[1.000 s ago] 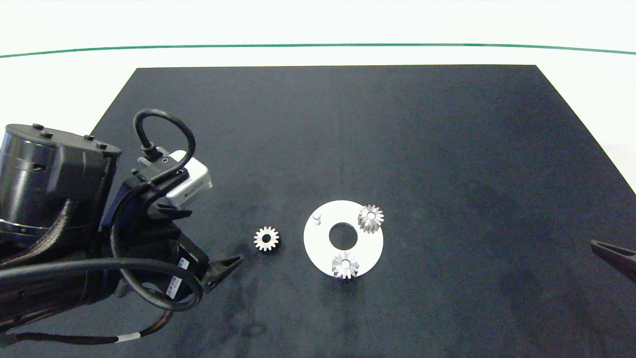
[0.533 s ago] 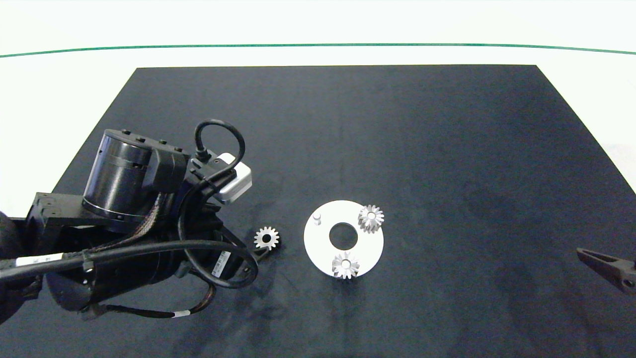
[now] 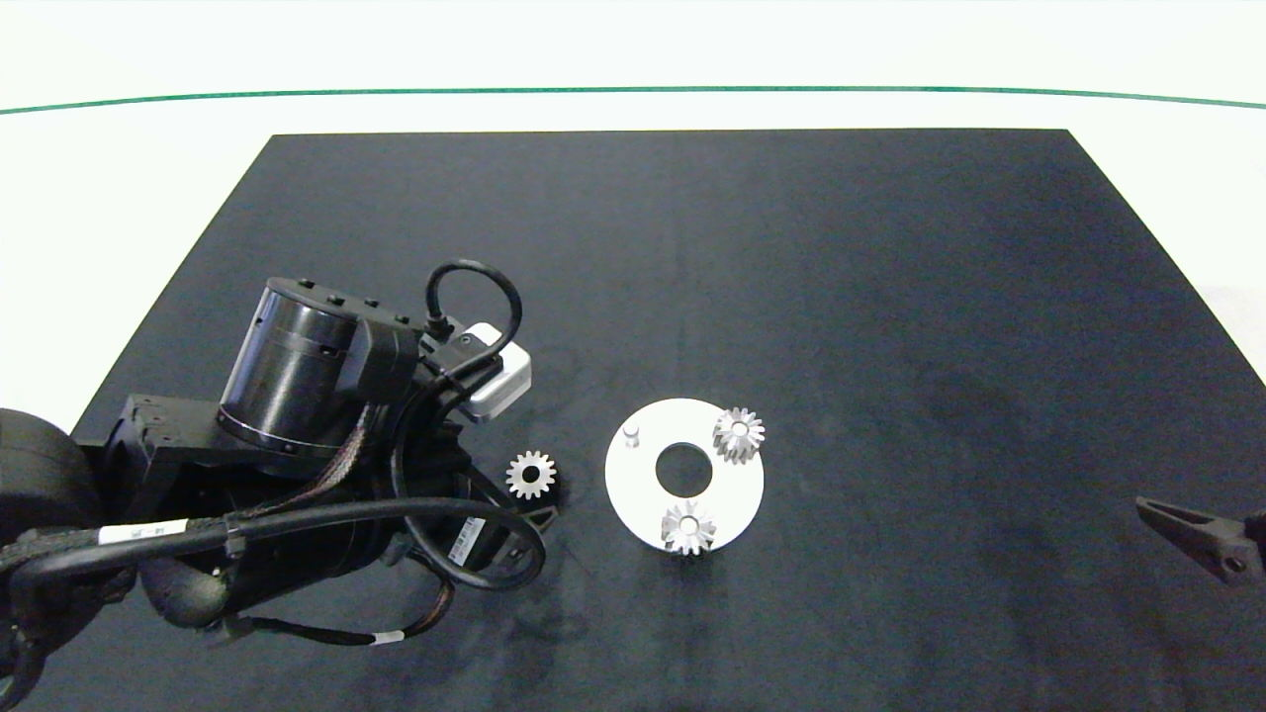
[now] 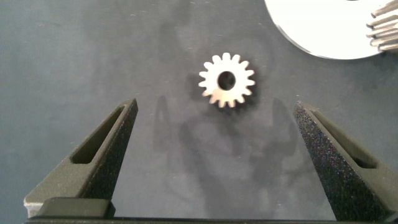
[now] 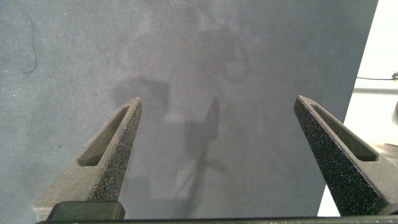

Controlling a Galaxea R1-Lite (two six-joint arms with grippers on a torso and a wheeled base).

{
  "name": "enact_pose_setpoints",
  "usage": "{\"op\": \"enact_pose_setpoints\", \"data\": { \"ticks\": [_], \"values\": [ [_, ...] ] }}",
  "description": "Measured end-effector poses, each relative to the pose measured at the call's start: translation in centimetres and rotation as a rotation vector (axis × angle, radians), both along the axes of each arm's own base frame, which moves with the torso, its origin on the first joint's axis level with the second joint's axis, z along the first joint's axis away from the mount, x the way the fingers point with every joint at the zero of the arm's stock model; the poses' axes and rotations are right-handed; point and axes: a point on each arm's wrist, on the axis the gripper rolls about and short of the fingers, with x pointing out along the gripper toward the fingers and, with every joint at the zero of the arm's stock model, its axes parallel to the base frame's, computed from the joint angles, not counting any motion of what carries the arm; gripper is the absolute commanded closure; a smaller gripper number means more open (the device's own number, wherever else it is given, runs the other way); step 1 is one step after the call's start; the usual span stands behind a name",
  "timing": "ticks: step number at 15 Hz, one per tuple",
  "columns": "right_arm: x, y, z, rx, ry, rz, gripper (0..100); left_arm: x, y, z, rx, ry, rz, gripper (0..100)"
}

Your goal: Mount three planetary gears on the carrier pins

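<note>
Jaws wide open, the left gripper (image 4: 214, 112) hangs by a loose silver gear (image 3: 531, 475) on the black mat (image 3: 890, 297), seemingly untouched, beside the white disc (image 3: 737, 485); the right gripper (image 5: 217, 124) is open too.

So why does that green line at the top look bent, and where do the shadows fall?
Head view: the green line bows, which suggests lens distortion; the mounted gears glint and the mat looks mottled. Left wrist view: the loose gear is sharp, with faint shadows on the mat beneath the left gripper. Right wrist view: soft finger shadows under the right gripper.
</note>
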Motion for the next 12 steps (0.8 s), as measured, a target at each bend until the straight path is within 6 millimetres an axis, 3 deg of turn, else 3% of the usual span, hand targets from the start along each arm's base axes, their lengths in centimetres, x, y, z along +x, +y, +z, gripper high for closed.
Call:
{"op": "enact_pose_setpoints", "data": {
  "ticks": [12],
  "values": [
    [0.0, 0.0, -0.2, -0.004, 0.007, 0.002, 0, 1.4, -1.0, -1.8, 0.022, 0.032, 0.008, 0]
  ]
}}
